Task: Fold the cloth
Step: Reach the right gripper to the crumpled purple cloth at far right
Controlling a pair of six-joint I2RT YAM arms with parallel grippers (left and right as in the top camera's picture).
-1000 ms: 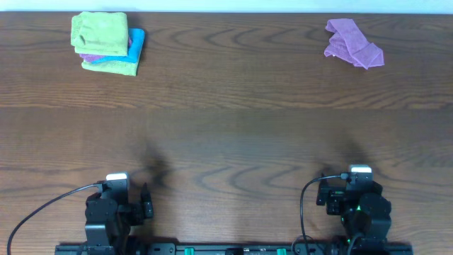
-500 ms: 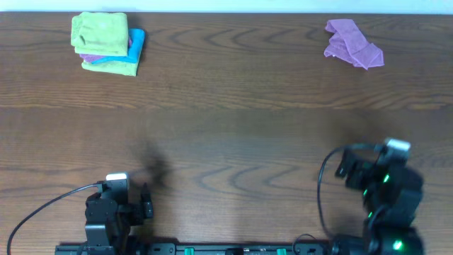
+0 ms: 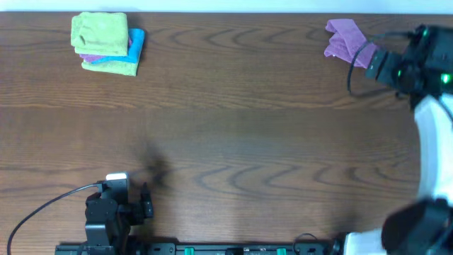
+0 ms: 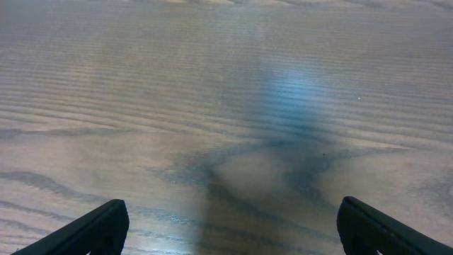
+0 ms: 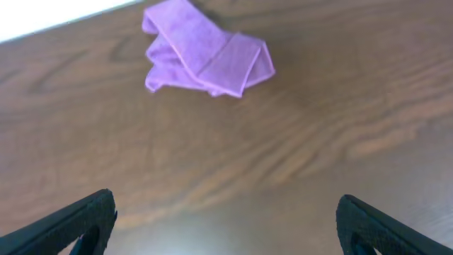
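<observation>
A crumpled purple cloth (image 3: 342,40) lies at the table's far right corner. It also shows in the right wrist view (image 5: 204,58), ahead of the fingers and apart from them. My right gripper (image 3: 376,65) hovers at the cloth's right edge and covers part of it from above; in the right wrist view my right gripper (image 5: 226,212) is open wide and empty. My left gripper (image 3: 145,205) rests at the near left edge of the table; in the left wrist view my left gripper (image 4: 226,219) is open wide over bare wood.
A stack of folded cloths, green (image 3: 100,31) on top with blue (image 3: 136,44) and purple layers beneath, sits at the far left corner. The white wall edge runs just behind the purple cloth. The brown wooden table (image 3: 233,134) spans the view.
My right arm has swung from its rest at the near right edge up to the far right corner, beside the purple cloth. The left arm has not moved.
</observation>
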